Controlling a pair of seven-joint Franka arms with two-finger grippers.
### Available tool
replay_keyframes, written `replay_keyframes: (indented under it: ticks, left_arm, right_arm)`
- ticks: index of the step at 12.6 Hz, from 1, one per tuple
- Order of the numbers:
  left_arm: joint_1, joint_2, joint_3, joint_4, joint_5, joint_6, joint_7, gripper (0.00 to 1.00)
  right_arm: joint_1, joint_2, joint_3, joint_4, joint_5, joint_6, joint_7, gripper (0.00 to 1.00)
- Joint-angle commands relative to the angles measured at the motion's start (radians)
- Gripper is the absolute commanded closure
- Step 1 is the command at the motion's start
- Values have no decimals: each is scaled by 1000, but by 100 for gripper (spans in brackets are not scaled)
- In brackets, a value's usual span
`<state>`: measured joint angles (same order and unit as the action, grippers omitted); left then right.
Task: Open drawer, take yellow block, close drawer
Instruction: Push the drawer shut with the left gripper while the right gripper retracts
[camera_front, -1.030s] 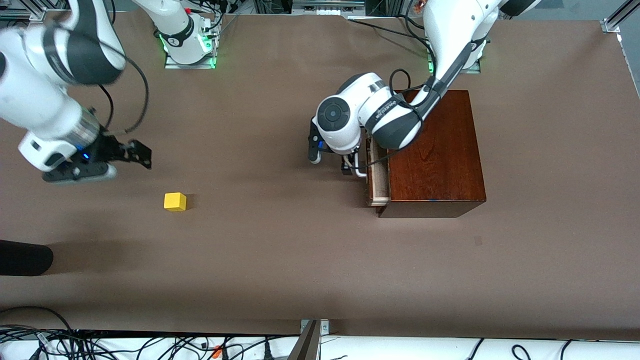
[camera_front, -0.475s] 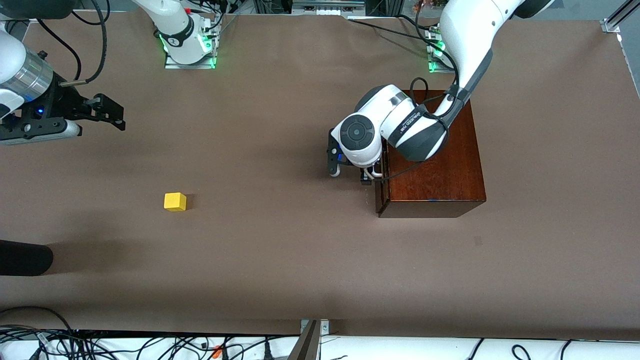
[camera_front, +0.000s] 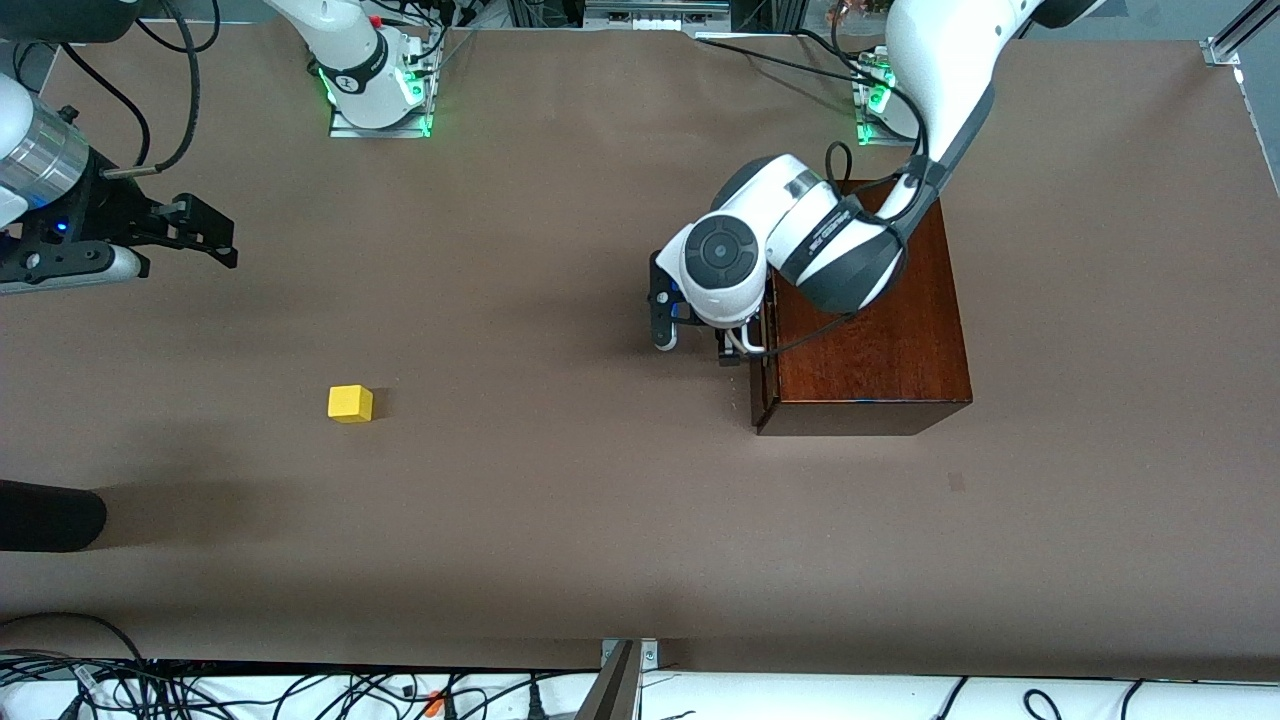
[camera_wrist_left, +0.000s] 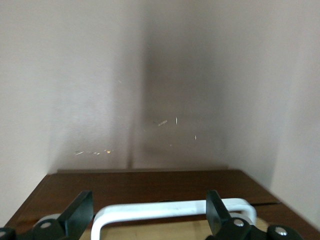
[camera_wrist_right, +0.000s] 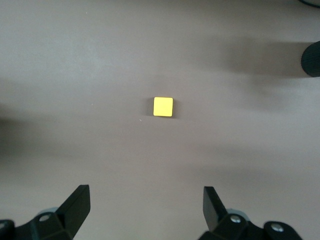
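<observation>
The yellow block (camera_front: 350, 403) lies on the bare table toward the right arm's end, also seen from above in the right wrist view (camera_wrist_right: 163, 106). My right gripper (camera_front: 218, 238) hangs open in the air, off to the side of the block, holding nothing (camera_wrist_right: 147, 200). The mahogany box (camera_front: 865, 320) has its drawer (camera_front: 760, 385) pushed in flush. My left gripper (camera_front: 735, 352) is at the drawer front, open, with the white handle (camera_wrist_left: 170, 210) lying between its spread fingers (camera_wrist_left: 148, 210).
A black rounded object (camera_front: 50, 515) juts in at the table edge near the right arm's end, nearer to the front camera than the block. Cables run along the table's front edge. Both arm bases stand along the back edge.
The drawer, partly out a second ago, has slid fully in with the left gripper at its handle. The right gripper has drawn up and away from the block.
</observation>
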<state>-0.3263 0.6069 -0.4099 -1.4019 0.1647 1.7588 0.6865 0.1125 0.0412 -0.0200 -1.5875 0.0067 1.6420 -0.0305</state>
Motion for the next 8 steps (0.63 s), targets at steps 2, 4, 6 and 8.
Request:
replay_keyframes:
  ticks: [2, 4, 6, 8]
  left_arm:
    - [70, -148, -4, -8, -59, -113, -265, 0]
    - [113, -205, 0, 24, -65, -201, -375, 0]
    - [179, -226, 5, 79, -56, -297, -444, 0]
    - [263, -240, 2, 98, -53, -357, -443, 0]
  right_arm:
    - [-5, 19, 11, 41, 1, -30, 17, 0]
    - [-5, 19, 9, 41, 1, -31, 6, 0]
    - [-5, 19, 6, 41, 1, -62, 4, 0]
    - [-7, 19, 5, 40, 15, -65, 3, 0]
